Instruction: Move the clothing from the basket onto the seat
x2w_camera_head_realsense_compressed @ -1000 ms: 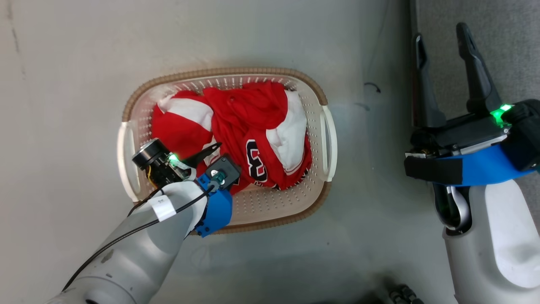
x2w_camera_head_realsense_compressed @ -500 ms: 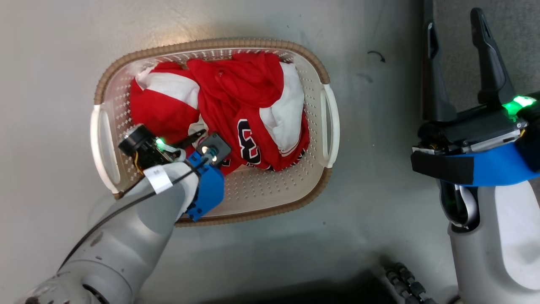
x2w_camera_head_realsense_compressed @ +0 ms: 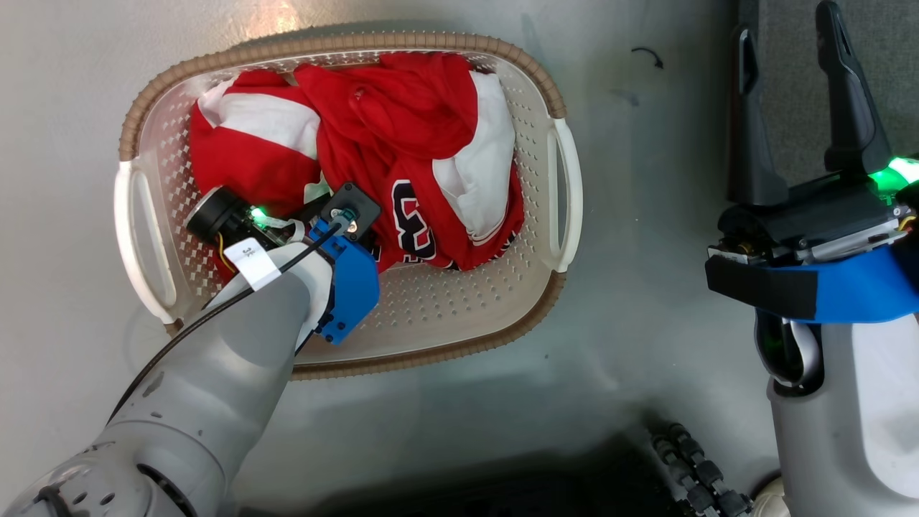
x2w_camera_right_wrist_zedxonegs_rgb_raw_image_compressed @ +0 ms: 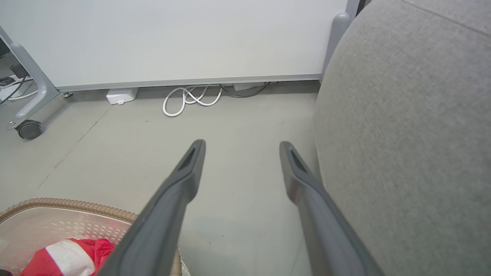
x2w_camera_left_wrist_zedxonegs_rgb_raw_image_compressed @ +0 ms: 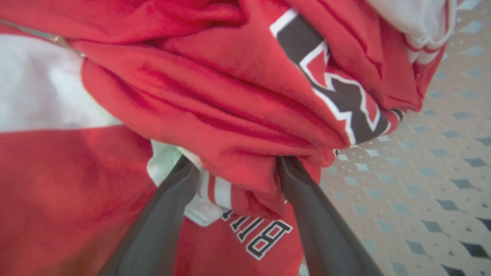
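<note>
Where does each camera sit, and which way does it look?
Head view: on the head, looking down at the basket of clothing; left forearm, right gripper.
Left wrist view: left wrist, close against the clothing; left gripper pushed into it.
Right wrist view: right wrist, facing floor and seat; its open fingers.
Shared: all three show the basket.

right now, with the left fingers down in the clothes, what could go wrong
1. The open left fingers straddle a fold with other layers under it; closing may pinch two garments, or only a thin edge that slips.
2. The clothes lie in one tangled heap, so a lift might drag the rest, or the basket, along.
3. The seat is across bare floor; a hanging garment could drop short.
</note>
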You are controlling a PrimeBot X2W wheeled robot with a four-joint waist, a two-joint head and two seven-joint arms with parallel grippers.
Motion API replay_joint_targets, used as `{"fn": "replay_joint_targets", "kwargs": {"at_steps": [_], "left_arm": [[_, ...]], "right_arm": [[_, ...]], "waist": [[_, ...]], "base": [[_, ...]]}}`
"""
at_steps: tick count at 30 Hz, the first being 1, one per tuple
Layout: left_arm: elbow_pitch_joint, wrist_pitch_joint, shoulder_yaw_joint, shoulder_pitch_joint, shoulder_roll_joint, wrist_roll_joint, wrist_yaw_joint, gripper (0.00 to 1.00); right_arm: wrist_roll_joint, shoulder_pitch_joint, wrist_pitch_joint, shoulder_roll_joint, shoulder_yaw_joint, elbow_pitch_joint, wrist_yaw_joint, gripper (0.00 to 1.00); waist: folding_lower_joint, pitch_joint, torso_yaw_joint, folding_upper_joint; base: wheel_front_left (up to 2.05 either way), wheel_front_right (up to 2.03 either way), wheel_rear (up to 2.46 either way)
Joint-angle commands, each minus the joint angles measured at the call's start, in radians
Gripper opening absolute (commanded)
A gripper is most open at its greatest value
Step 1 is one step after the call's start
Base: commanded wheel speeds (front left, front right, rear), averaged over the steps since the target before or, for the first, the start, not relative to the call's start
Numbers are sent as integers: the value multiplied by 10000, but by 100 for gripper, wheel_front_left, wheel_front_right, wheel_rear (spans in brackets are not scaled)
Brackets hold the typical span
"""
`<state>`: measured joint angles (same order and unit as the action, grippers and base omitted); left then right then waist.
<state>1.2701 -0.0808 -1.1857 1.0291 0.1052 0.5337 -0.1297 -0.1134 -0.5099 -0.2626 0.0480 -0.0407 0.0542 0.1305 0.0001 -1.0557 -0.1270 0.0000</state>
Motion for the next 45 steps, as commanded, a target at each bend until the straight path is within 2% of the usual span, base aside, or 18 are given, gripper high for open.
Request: {"fn": "replay_joint_targets", "kwargs": {"at_steps": [1, 5, 6, 7, 8, 9, 16, 26, 36, 45], "left_arm": [[-25, 37, -65, 183, -23, 127, -11, 100], [-44, -9, -154, 276, -85, 361, -12, 100], [-27, 29, -167, 285, -90, 433, -12, 97], [-17, -22, -169, 297, -91, 497, -12, 46], [-4, -118, -207, 340, -96, 473, -12, 13], [15, -138, -253, 353, -107, 447, -12, 0], [109, -490, -368, 241, -222, 469, -12, 0], [152, -1083, -464, -61, -361, 599, -12, 0], [-71, -1683, -678, -489, -427, 570, -12, 0], [-794, -1854, -332, -1045, -294, 1016, -12, 0]], "right_arm": [[39, -3, -35, 42, 26, 86, 5, 100], [48, 33, -35, 42, 43, 168, 5, 100], [52, 32, -35, 42, 46, 177, 5, 100], [52, 30, -35, 42, 38, 197, 5, 100], [59, 27, -35, 42, 28, 214, 5, 100], [64, 22, -35, 42, 26, 222, 5, 100], [97, -51, -35, 42, 51, 248, 5, 100], [-43, -133, -35, 44, -52, 27, 5, 100], [-143, 195, -35, 44, -153, -459, 5, 100], [-186, 719, -35, 44, -95, -823, 5, 100]], "waist": [[-1, -57, -5, 0], [-1, -126, -4, 0], [-1, -135, 2, 0], [-1, -142, 6, 0], [-1, -146, 14, 0], [-1, -144, 28, 0], [-1, -36, 110, 0], [-1, 832, 242, 0], [-1, 2419, 432, 0], [-1, 3987, 575, 0]], "base": [[0, 0, 0], [0, 0, 0], [0, 0, 0], [0, 0, 0], [0, 0, 0], [0, 0, 0], [0, 0, 0], [0, 0, 0], [0, 0, 0], [0, 0, 0]]}}
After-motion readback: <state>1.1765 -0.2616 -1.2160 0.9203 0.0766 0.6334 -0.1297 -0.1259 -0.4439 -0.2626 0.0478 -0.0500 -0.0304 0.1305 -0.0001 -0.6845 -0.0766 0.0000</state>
